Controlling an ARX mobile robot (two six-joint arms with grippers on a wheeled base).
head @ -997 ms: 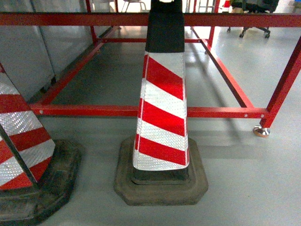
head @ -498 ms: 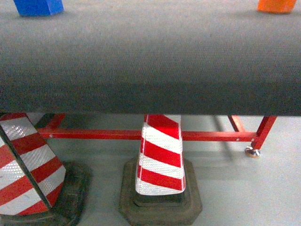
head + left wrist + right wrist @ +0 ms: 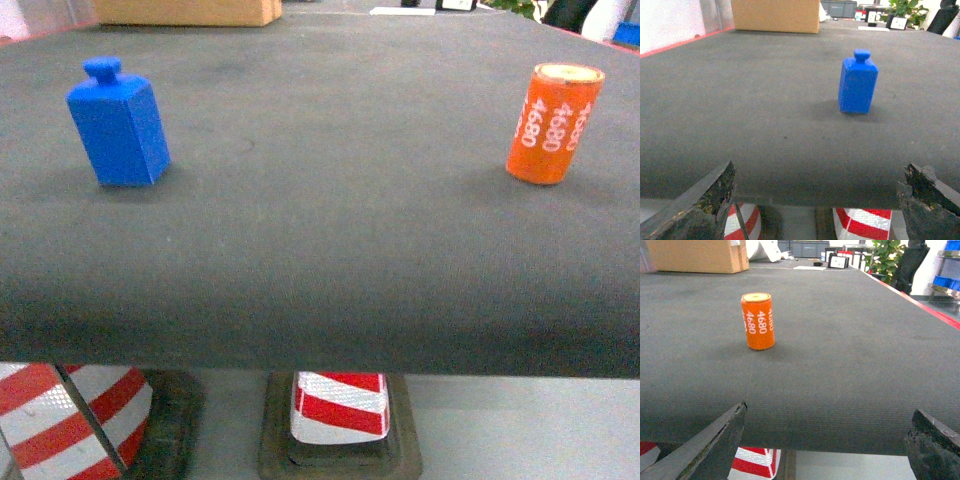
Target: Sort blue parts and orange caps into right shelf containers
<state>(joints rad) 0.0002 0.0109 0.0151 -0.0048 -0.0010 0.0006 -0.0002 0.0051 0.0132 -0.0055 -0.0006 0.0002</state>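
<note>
even overhead light, soft shadows beside blue part [image 3: 118, 124] and orange cap [image 3: 553, 123], mild blur

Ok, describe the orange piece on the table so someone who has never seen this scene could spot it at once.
Start from the wide dark grey table top that fills the head view. On its right side an orange cylinder stands upright, far apart from the blue block on the left. It is the only round orange item, marked with white "4680" lettering down its side and a pale top.

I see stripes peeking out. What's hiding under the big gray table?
Under the table stand two red-and-white striped traffic cones: one in the middle, one at the left, on dark bases. The tabletop hides their upper parts.
</note>
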